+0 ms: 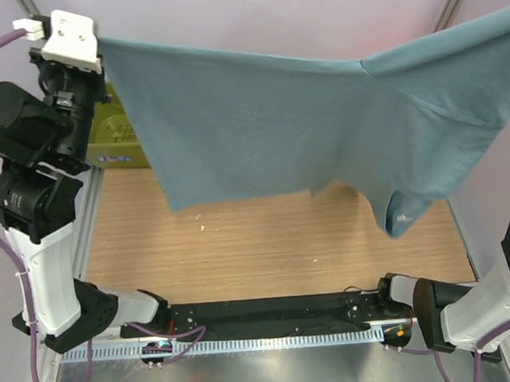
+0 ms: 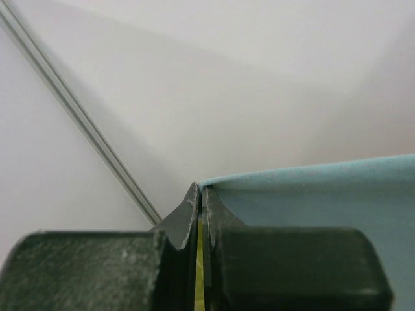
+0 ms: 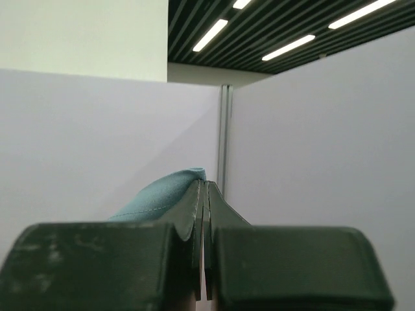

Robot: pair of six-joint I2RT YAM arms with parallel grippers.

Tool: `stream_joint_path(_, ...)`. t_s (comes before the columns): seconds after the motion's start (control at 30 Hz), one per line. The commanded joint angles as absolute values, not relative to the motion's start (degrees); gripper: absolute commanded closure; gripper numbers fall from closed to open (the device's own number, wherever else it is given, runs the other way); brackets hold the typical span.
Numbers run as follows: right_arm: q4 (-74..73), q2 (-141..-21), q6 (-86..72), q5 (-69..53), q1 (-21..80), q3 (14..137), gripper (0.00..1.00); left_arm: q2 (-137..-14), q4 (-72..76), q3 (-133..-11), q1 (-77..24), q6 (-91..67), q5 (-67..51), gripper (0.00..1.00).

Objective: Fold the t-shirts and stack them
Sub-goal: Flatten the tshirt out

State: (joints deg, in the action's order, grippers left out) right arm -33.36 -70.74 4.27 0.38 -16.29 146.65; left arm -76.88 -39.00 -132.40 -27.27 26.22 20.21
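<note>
The left arm point(image 1: 42, 256) rises steeply from its base at the near left corner. It bends at the elbow, and its wrist sits high at the far left. The left gripper point(image 1: 97, 45) is there with its jaws pressed together on the top corner of the shirt point(image 1: 277, 129). The wrist view shows the left gripper point(image 2: 201, 194) pinching the cloth edge, and the shirt point(image 2: 324, 194) runs off to the right.

The right arm point(image 1: 496, 306) climbs from the near right corner and leaves the overhead view at the right edge. Its wrist view shows the right gripper point(image 3: 204, 188) closed on a fold of the shirt point(image 3: 168, 188), raised toward the wall panels.

The blue-grey shirt hangs spread between the two grippers, well above the table point(image 1: 259, 251). Its top edge sags in the middle. The neck opening droops lowest on the right, and I cannot tell whether it touches the table. A basket point(image 1: 117, 134) stands at the far left, partly behind the shirt.
</note>
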Motion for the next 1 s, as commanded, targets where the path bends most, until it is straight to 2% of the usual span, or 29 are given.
stream_joint_path(0.0, -27.52, -76.19, 9.48, 5.01, -16.7, 148.18, 0.99, -78.66, -35.78, -138.24, -26.98, 29.35, 20.91, 1.0)
stream_joint_path(0.13, -20.94, -79.09, 11.95, 6.5, -16.7, 148.18, 0.99, -79.45, -30.87, -136.76, -26.98, 33.91, 22.41, 1.0)
stream_joint_path(0.33, -17.23, -84.37, 13.89, 3.7, -16.7, 143.8, 0.99, -80.16, -28.74, -126.67, -26.98, 36.21, 23.91, 1.0)
stream_joint_path(0.63, -16.16, -84.81, 16.95, -11.94, -14.77, 111.64, 0.99, -82.52, -26.37, -102.17, -24.88, 33.05, 21.98, 1.0)
stream_joint_path(0.8, -16.44, -90.24, 22.49, -12.48, -11.26, 98.02, 0.99, -88.83, -22.42, -91.33, -20.75, 32.35, 18.38, 1.0)
stream_joint_path(0.87, -16.08, -93.76, 23.64, -11.34, -9.76, 98.08, 0.99, -92.35, -21.45, -89.56, -19.52, 32.34, 17.41, 1.0)
stream_joint_path(0.97, -19.24, -104.12, 24.52, -8.53, -7.74, 106.06, 0.99, -100.26, -20.13, -92.45, -17.67, 31.91, 16.79, 1.0)
